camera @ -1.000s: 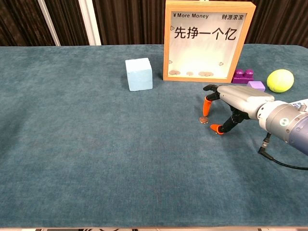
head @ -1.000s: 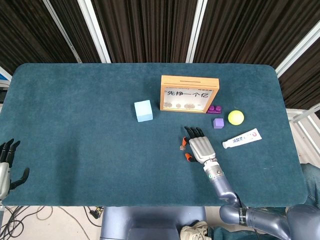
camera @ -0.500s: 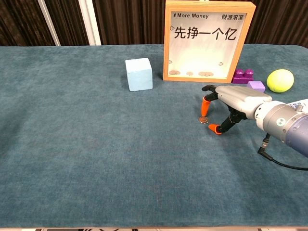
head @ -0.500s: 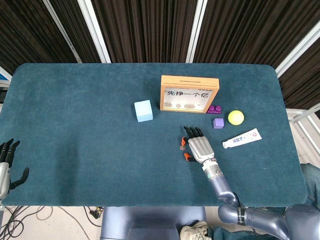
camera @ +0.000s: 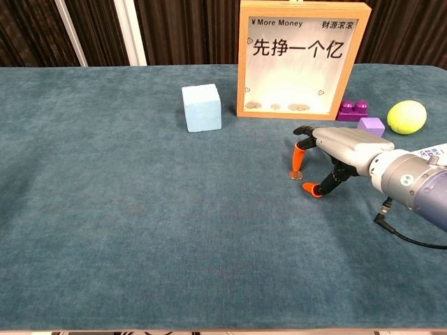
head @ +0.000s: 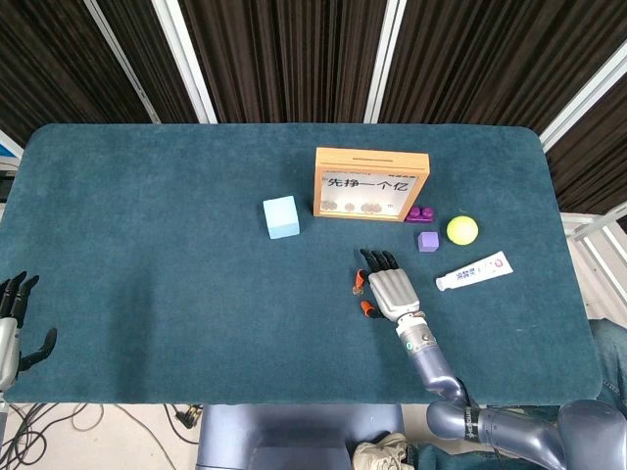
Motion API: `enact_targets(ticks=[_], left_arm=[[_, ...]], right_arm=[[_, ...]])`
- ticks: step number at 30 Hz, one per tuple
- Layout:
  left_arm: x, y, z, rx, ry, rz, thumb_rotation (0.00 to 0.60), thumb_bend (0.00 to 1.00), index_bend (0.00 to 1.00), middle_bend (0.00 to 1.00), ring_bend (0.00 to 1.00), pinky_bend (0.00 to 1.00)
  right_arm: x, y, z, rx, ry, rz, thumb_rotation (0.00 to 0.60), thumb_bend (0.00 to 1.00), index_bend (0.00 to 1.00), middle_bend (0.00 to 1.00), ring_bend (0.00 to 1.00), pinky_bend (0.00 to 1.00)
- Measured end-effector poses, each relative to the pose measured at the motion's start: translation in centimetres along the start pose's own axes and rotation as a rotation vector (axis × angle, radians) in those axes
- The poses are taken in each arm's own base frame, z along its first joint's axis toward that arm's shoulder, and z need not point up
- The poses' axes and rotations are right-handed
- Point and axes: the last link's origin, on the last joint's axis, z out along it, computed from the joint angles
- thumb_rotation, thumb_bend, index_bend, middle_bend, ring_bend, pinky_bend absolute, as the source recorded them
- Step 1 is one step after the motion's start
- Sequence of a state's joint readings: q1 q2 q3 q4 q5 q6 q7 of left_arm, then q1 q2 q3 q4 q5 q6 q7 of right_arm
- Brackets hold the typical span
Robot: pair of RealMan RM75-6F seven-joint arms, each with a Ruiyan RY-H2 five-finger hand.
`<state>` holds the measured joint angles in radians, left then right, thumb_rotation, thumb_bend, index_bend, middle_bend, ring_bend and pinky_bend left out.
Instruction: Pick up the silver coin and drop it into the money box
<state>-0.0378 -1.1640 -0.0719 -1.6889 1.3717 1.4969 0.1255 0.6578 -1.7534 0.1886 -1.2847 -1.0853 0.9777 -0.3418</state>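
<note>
In the head view the right hand point(head: 388, 288) lies palm-down over the teal table point(head: 157, 255), just near of the wooden money box point(head: 371, 183), its orange-tipped fingers curved toward the cloth with the silver coin point(head: 358, 287) showing at their left edge. To the left of the box sits a light blue cube point(head: 281, 216); to its right are a purple brick point(head: 421, 212), a purple cube point(head: 427, 241), a yellow-green ball point(head: 461, 229) and, nearer, a toothpaste tube point(head: 474, 270). The left hand point(head: 12, 323) rests at the near left corner, well apart from everything, fingers spread and holding nothing. In the chest view the right hand point(camera: 334, 155) arches over the cloth, one orange fingertip point(camera: 298, 158) standing on or right beside the silver coin point(camera: 297, 174) and the thumb tip touching the cloth just near and right of it, a gap between the two tips; whether the coin is truly pinched cannot be told. The coin lies flat on the table, near of the money box point(camera: 302, 58), which stands upright with several coins visible along its bottom behind the clear front. The blue cube point(camera: 202, 107) is left of the box, and the ball point(camera: 406, 116) is at far right.
</note>
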Motion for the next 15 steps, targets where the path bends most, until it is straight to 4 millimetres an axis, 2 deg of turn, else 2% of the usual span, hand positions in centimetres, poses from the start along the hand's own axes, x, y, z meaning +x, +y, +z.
enact_targets(ticks=[15], left_arm=[[0.01,-0.02,0.00,0.001,0.000,0.001,0.600,0.36,0.09,0.00,0.00,0.00]], right_arm=[[-0.38,-0.10,0.23,-0.001,-0.014,-0.009,0.600,0.42,0.48,0.02,0.00,0.00]])
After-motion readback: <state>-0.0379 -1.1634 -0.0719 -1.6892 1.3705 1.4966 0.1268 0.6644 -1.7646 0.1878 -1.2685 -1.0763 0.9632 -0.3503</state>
